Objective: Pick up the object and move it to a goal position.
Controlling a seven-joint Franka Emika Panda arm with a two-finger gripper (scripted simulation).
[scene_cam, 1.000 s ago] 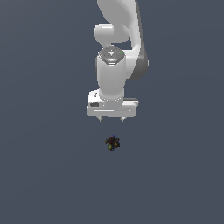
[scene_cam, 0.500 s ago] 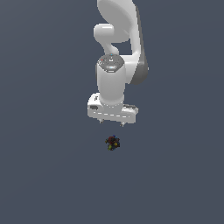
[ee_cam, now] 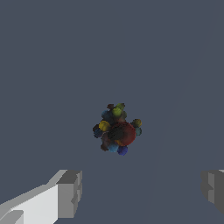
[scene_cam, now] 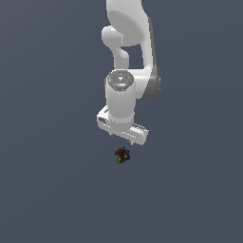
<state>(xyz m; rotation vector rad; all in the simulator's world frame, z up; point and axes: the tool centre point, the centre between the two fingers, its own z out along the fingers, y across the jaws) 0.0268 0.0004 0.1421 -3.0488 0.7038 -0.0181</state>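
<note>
Nearest in the wrist view, the two grey fingers (ee_cam: pixel 70 192) are seen spread wide apart with nothing held between them, so the gripper (ee_cam: pixel 142 190) is clearly kept open for an approach. Just beyond them, the object (ee_cam: pixel 116 129) is found lying on the plain grey bench (ee_cam: pixel 52 65): a small dark lumpy cluster dotted with red, yellow, green and blue bumps. It's not yet framed between the fingers, only ahead of the gap, so some more travel is probably needed before any closing.

In the exterior view the white gripper is hung above the object, apart from it, with the Panda arm (scene_cam: pixel 128 42) stacked up behind. That vertical pose looks chosen for a straight top-down grab.

No brand, label or writing can be read anywhere. No goal marker can be made out either.
</note>
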